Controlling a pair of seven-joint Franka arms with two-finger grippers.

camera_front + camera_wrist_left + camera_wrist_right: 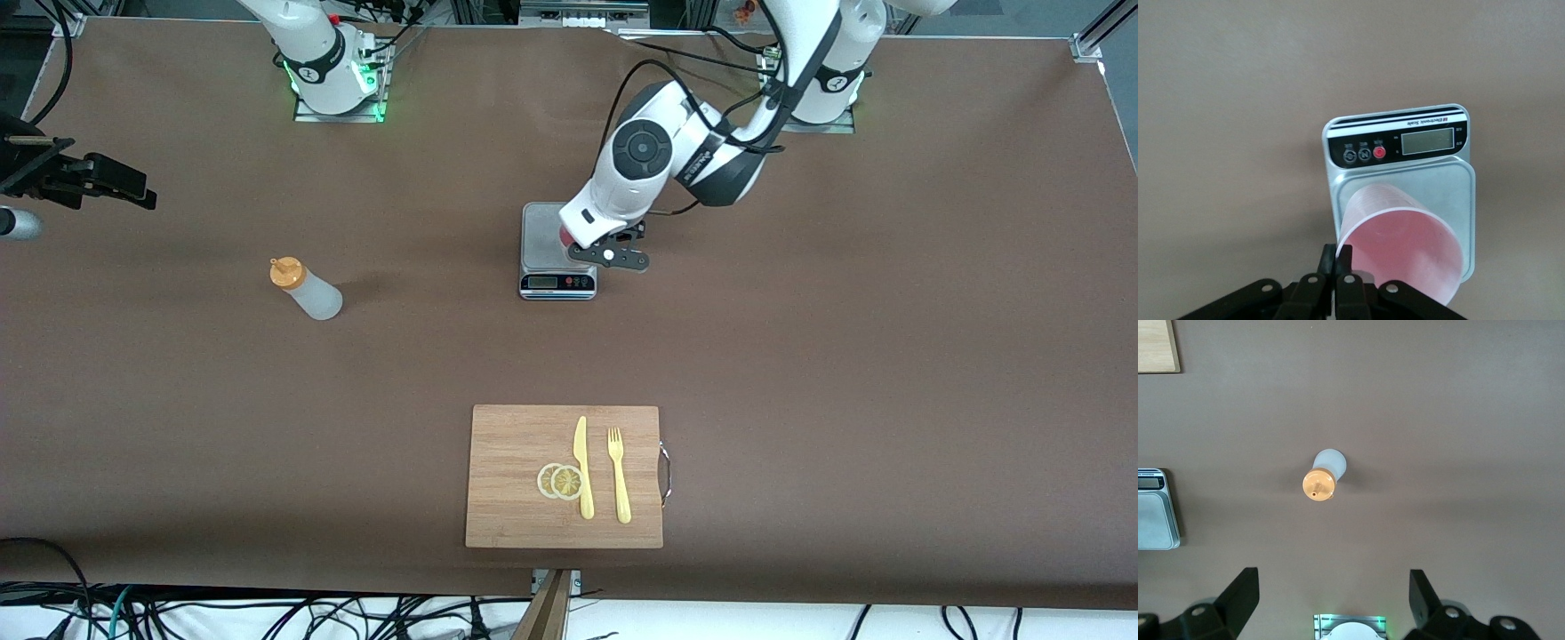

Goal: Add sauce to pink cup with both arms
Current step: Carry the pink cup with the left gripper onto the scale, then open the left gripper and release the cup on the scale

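A brown table [889, 356] carries, nearest the front camera, a wooden cutting board [516, 498] with a yellow knife [582, 467], a yellow fork [618, 476] and two lemon slices [561, 481] lying on it. Farther from the camera sits a small kitchen scale [1451, 180], over which the left gripper [1341, 263], reaching down from its arm, pinches the rim of the pink cup [1405, 250]; the cup leans over the scale's platform, though whether its base touches the plate cannot be told. The sauce [305, 288], orange cap up, stands alone on the bare table toward the right arm's end, well apart from the scale. The right gripper [1331, 590] waits above the sauce, its fingers spread wide and holding nothing.
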